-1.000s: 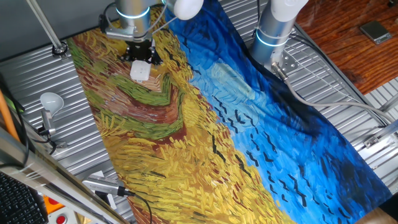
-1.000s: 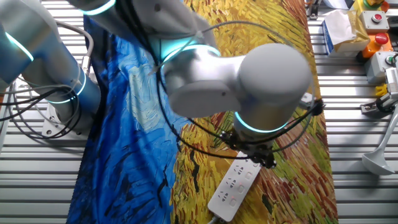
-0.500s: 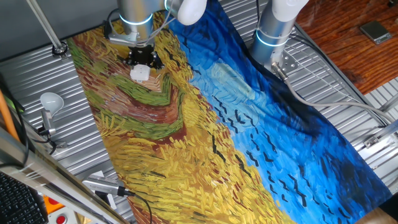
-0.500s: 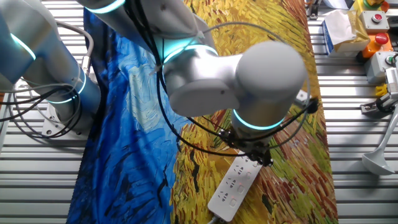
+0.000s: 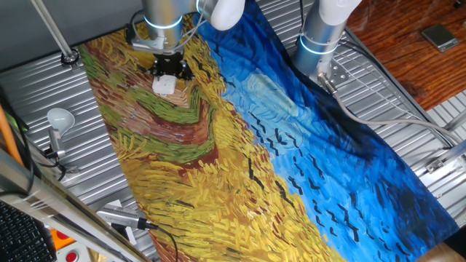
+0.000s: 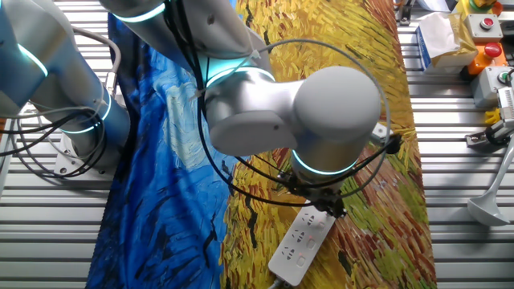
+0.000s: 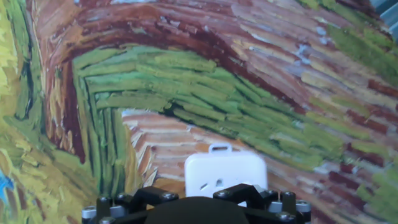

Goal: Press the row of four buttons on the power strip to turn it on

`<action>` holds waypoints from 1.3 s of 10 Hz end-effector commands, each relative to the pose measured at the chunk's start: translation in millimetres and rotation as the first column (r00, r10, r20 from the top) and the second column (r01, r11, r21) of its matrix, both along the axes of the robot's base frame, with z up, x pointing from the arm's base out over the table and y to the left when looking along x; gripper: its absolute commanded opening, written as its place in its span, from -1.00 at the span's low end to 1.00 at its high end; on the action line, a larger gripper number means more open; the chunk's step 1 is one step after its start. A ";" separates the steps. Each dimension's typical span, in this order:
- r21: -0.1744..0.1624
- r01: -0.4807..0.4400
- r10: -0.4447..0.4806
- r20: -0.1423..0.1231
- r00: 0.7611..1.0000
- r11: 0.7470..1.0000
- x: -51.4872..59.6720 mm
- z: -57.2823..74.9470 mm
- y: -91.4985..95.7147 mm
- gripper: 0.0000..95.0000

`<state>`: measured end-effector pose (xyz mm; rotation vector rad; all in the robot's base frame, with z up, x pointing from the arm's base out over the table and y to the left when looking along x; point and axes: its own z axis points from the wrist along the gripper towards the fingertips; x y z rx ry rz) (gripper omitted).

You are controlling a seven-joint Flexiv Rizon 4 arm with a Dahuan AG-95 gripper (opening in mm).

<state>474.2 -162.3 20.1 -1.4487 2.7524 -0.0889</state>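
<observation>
The white power strip [image 5: 164,86] lies on the yellow part of the painted cloth, at the upper left of one fixed view. In the other fixed view the power strip [image 6: 302,242] pokes out from beneath the arm's big grey joint. My gripper [image 5: 167,70] hangs straight over its far end, and its black hand [image 6: 327,210] covers that end. The hand view shows the power strip [image 7: 225,172] end-on with two socket slots, just beyond the gripper [image 7: 199,204] mount. The four buttons cannot be made out. No fingertips show, so the gap is hidden.
A painted cloth [image 5: 240,167] covers the slatted table. A white ladle lies at the left edge. A second arm's base [image 5: 320,40] stands at the back right. Boxes with coloured switches [image 6: 484,38] sit beside the cloth.
The hand has shifted slightly along the strip and sits lower over its end. The strip has stayed put.
</observation>
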 end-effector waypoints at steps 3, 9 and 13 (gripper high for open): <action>-0.002 0.006 -0.006 0.004 1.000 1.000 0.7 -3.6 3.9 1.00; 0.000 0.002 -0.002 0.017 1.000 1.000 1.3 -7.8 4.5 1.00; -0.002 0.002 -0.002 0.029 1.000 1.000 1.8 -12.0 4.1 0.60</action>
